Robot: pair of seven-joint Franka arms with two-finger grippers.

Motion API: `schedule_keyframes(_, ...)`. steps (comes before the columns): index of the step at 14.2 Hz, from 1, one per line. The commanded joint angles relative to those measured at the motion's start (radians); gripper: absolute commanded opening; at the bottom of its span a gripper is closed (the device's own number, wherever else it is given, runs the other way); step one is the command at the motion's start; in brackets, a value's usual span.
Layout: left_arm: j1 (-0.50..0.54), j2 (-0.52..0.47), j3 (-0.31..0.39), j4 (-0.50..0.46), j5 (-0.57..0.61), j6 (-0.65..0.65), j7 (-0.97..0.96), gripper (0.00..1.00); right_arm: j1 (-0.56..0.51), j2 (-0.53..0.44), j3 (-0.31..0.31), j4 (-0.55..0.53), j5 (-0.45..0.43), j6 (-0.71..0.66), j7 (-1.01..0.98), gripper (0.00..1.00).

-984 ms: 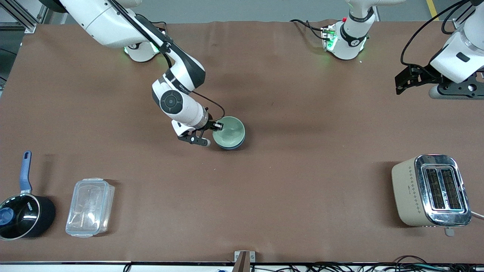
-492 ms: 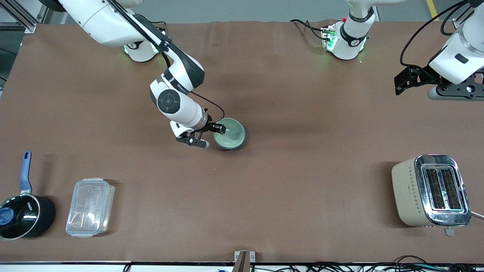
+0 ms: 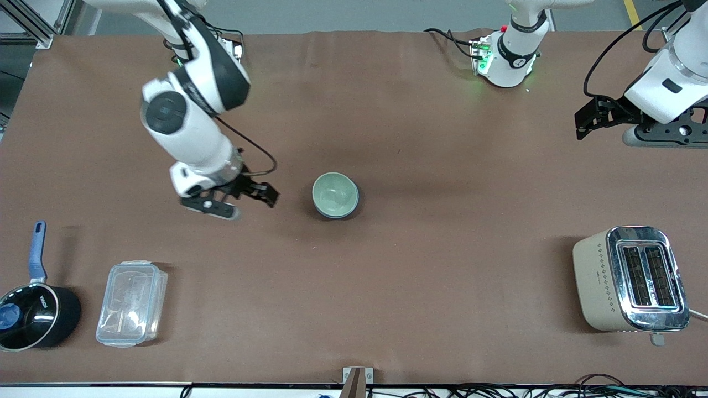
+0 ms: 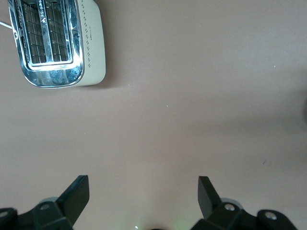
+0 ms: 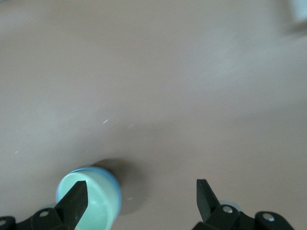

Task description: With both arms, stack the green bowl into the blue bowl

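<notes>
The green bowl [image 3: 334, 192] sits nested in the blue bowl [image 3: 346, 214] near the middle of the table; only the blue bowl's rim and outer wall show around it. My right gripper [image 3: 261, 192] is open and empty, up in the air beside the stack, toward the right arm's end. In the right wrist view the green bowl [image 5: 98, 200] with the blue rim [image 5: 114, 188] lies by one finger of the open right gripper [image 5: 141, 192]. My left gripper [image 3: 579, 124] is open and empty and waits at the left arm's end; it also shows in the left wrist view [image 4: 144, 189].
A beige toaster [image 3: 630, 279] stands near the front at the left arm's end, and shows in the left wrist view [image 4: 57, 43]. A clear plastic container [image 3: 131, 303] and a black saucepan [image 3: 33, 315] with a blue handle stand near the front at the right arm's end.
My right gripper let go of the green bowl's rim, rose and drew back toward the right arm's end. The green bowl stays in the blue bowl. The left arm barely moved.
</notes>
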Motion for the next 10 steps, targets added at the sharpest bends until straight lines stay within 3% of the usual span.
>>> schedule_keyframes(1, 0.006, -0.003, 0.002, 0.003, -0.047, 0.006, 0.015, 1.0, -0.001, -0.144, -0.1, -0.036, -0.012, -0.081, -0.121, 1.0)
schedule_keyframes(5, 0.014, -0.051, 0.002, -0.056, -0.063, 0.004, 0.015, 1.0, -0.001, -0.299, -0.246, -0.024, -0.012, -0.233, -0.305, 1.0)
schedule_keyframes(10, 0.012, -0.057, 0.005, -0.061, -0.063, 0.012, 0.021, 1.0, -0.017, -0.291, -0.382, 0.224, 0.001, -0.441, -0.651, 1.0)
